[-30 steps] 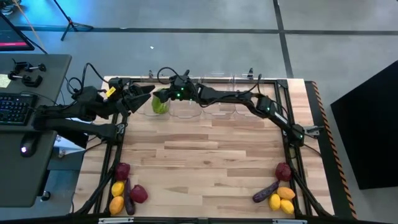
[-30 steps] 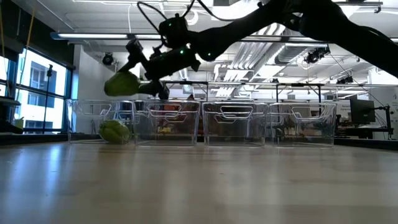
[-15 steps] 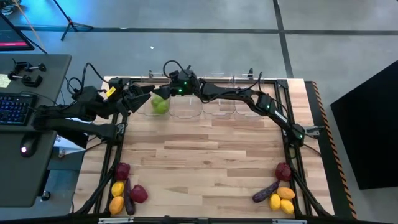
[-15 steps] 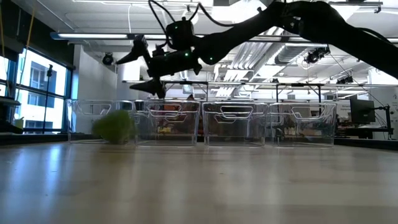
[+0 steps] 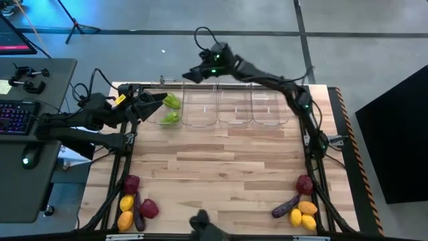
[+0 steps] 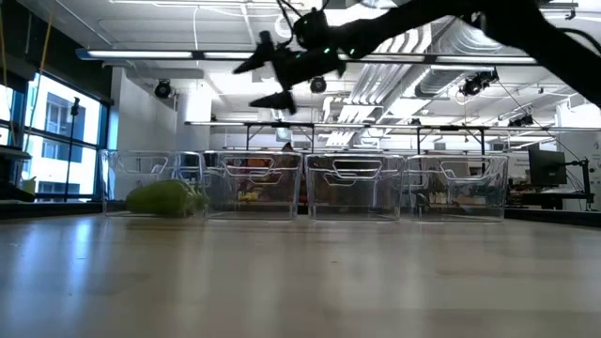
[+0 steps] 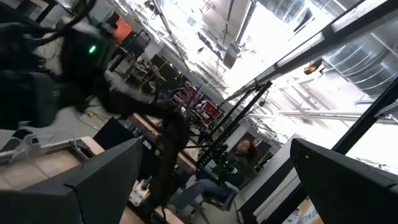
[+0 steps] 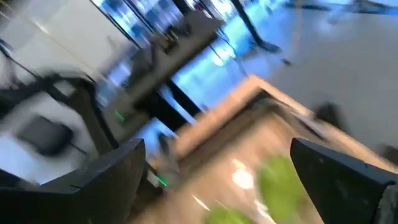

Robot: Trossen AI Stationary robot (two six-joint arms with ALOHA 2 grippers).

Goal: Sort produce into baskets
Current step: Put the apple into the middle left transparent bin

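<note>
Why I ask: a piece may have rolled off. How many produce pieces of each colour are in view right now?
Green peppers: 2
Dark red pieces: 3
Yellow or orange citrus: 5
Purple eggplants: 2
Total: 12

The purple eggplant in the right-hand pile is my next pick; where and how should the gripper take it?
Grip the eggplant across its narrow middle, descending from above with jaws set crosswise to its length. It lies flat and diagonal at the pile's outer edge, its table-centre side looking free; the citrus pieces crowd the other.

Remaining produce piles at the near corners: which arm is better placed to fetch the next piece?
Probably the right: its open, empty end effector hangs above the baskets, while the left end effector sits parked at the table's far-left corner.
</note>
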